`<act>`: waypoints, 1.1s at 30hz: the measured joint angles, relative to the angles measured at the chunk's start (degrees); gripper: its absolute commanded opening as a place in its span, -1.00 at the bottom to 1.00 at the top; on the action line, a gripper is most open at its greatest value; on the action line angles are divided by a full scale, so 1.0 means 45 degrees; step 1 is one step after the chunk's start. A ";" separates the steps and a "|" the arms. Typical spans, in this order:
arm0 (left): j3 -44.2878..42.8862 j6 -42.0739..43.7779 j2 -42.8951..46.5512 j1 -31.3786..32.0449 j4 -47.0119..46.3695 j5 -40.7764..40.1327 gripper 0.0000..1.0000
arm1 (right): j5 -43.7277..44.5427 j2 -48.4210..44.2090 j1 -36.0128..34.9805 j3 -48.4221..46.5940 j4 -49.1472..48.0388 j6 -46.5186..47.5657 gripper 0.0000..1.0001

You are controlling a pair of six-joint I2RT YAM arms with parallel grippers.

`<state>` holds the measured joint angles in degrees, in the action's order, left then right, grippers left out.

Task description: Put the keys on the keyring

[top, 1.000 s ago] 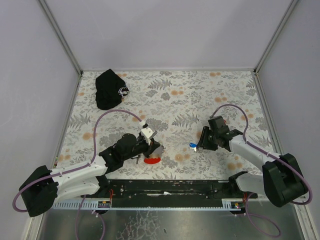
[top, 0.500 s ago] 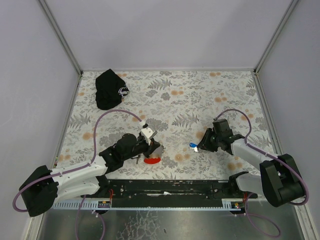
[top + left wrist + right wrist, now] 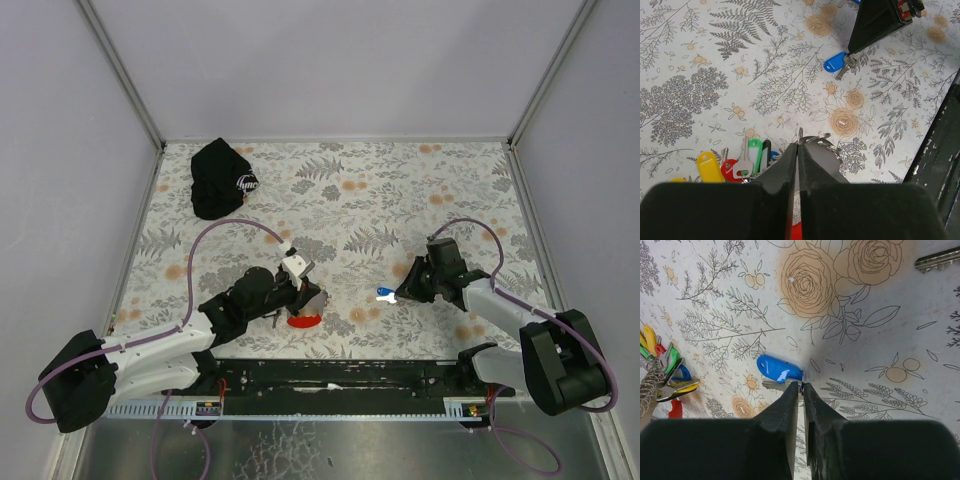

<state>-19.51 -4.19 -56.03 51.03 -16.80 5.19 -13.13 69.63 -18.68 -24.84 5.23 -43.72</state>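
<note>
My left gripper (image 3: 312,298) is shut on the keyring (image 3: 822,137), whose thin metal loops stick out past the closed jaws. A red rounded piece (image 3: 303,321) lies just under it. Beside the jaws lies a bunch of keys with yellow (image 3: 707,165), green (image 3: 755,148), red (image 3: 730,167) and black (image 3: 766,149) tags. To the right, a blue-tagged key (image 3: 780,369) rests on the floral table, also seen as the blue-tagged key (image 3: 384,292) from above. My right gripper (image 3: 802,386) is low on the table, pinched on that key's head end.
A black cap with a white logo (image 3: 220,178) lies at the back left. Another blue-tagged key (image 3: 940,259) lies beyond the right gripper. The black front rail (image 3: 940,150) runs close to the left gripper's right side.
The right jaws have come together on the blue-tagged key, after the right arm dropped lower over it. The left arm and the keyring have not moved.
</note>
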 measured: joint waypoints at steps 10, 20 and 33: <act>0.0000 0.0000 0.0000 0.0000 0.0000 0.0000 -1.00 | -0.0015 0.0189 0.0000 0.0000 -0.0107 0.0141 -0.71; 0.0000 0.0000 -0.0073 0.0000 0.0000 0.0000 -1.00 | -0.0340 0.0704 0.0005 -0.0010 -0.0578 0.0204 -0.77; 0.0000 0.0000 -0.0073 0.0000 0.0000 0.0000 -1.00 | -0.0923 0.0233 0.0015 -0.0087 -0.0719 0.2210 -1.00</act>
<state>-19.51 -4.19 -56.36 51.03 -16.80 5.19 -17.28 70.67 -18.61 -25.23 2.00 -33.78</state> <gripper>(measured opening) 0.003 0.016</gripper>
